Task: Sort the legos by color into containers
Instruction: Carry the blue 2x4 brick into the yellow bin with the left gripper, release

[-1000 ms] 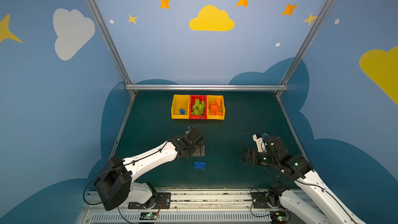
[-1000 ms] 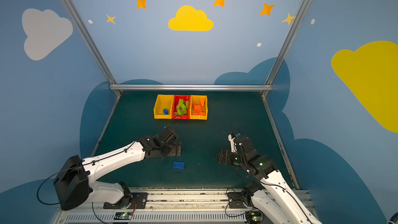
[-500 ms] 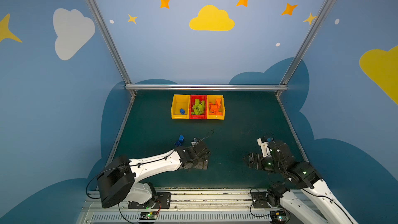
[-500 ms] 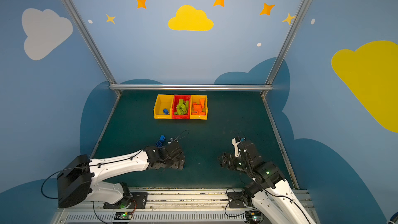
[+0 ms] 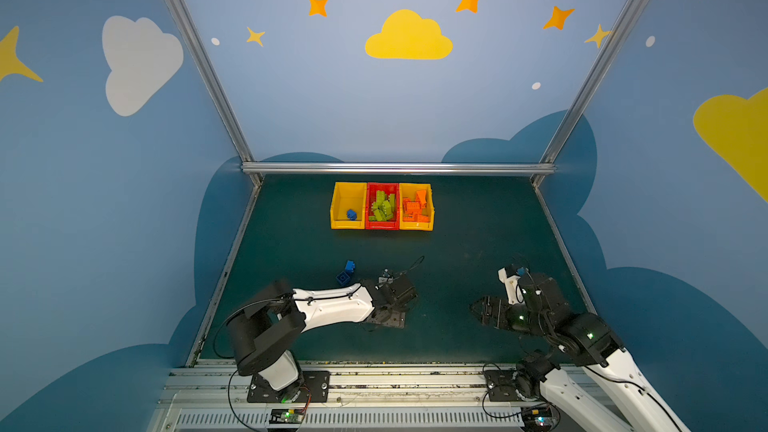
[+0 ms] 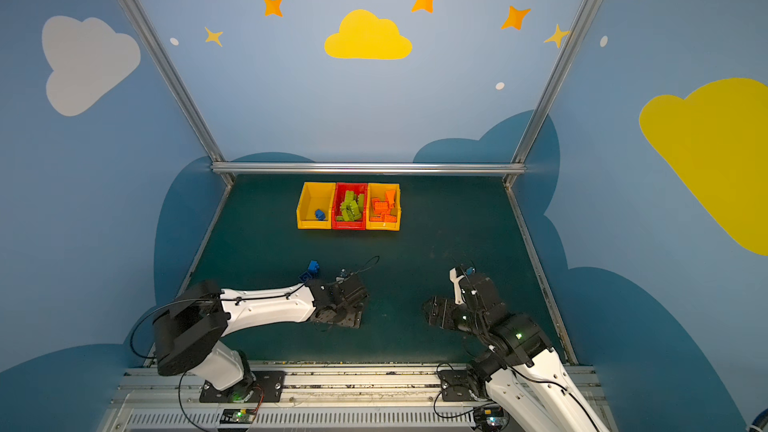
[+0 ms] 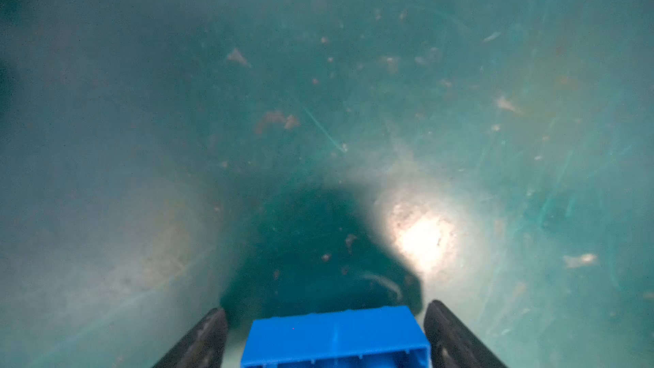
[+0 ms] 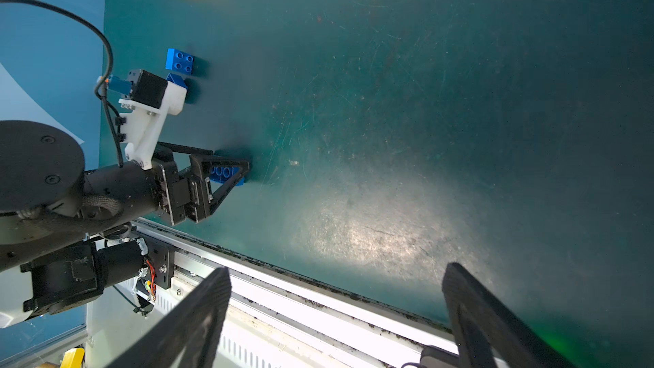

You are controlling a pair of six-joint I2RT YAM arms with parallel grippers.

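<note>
Left wrist view: left gripper (image 7: 325, 307) is straddling a blue brick (image 7: 336, 336), ungripped; right gripper (image 8: 336, 267) is hanging wide, empty; green legos (image 5: 382, 207), orange legos (image 5: 415, 210) binned; two loose blue bricks (image 5: 350, 266) waiting.

No text, label, brand or number can be read anywhere; the bins (image 5: 381, 225) and bricks (image 5: 383, 209) show none, and any print on the small board (image 5: 286, 416) at the near rail is too small to tell
</note>
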